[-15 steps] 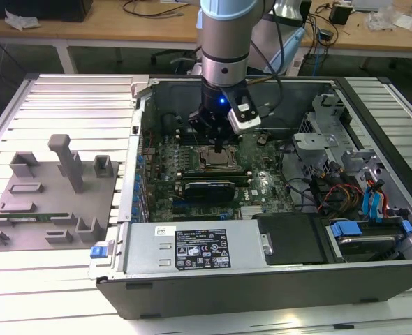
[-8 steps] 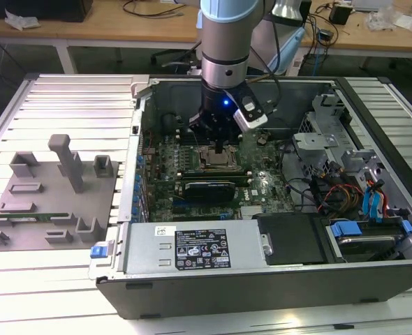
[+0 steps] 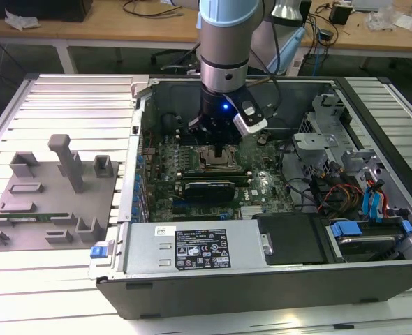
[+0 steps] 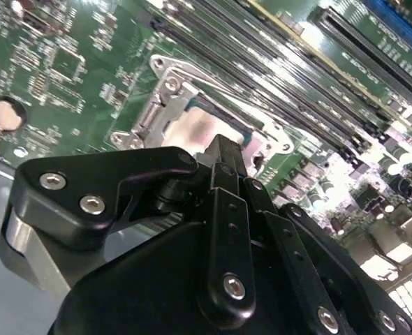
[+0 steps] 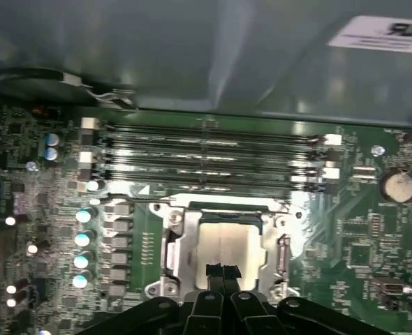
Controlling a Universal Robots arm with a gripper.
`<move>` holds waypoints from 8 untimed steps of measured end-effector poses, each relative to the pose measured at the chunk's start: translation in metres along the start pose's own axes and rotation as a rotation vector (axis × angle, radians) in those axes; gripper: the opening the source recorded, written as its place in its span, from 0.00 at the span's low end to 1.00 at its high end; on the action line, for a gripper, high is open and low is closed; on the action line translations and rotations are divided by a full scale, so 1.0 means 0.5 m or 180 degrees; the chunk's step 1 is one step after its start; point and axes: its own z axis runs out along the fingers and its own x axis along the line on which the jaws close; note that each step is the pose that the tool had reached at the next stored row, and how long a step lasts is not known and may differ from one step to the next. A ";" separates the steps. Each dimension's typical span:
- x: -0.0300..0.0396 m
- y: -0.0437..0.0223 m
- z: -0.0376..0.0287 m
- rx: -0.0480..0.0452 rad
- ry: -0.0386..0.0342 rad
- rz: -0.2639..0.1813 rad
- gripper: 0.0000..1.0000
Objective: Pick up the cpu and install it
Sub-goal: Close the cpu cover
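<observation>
First wrist view: the cpu (image 5: 223, 236) lies flat inside the metal-framed socket (image 5: 170, 246) on the green motherboard (image 5: 359, 237), and the end effector (image 5: 222, 271) hangs right over it, fingertips closed together on nothing. In the exterior view the arm (image 3: 223, 49) stands just above the frame's centre, inside the open computer case (image 3: 262, 289).
</observation>
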 end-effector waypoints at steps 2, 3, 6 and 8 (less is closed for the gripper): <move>0.008 0.000 0.003 0.0001 0.0000 0.0000 0.11; 0.012 0.001 0.005 0.0000 0.0000 0.0000 0.11; 0.027 0.001 0.012 0.0000 -0.0001 0.0000 0.11; 0.036 0.002 0.015 0.0000 0.0000 0.0000 0.11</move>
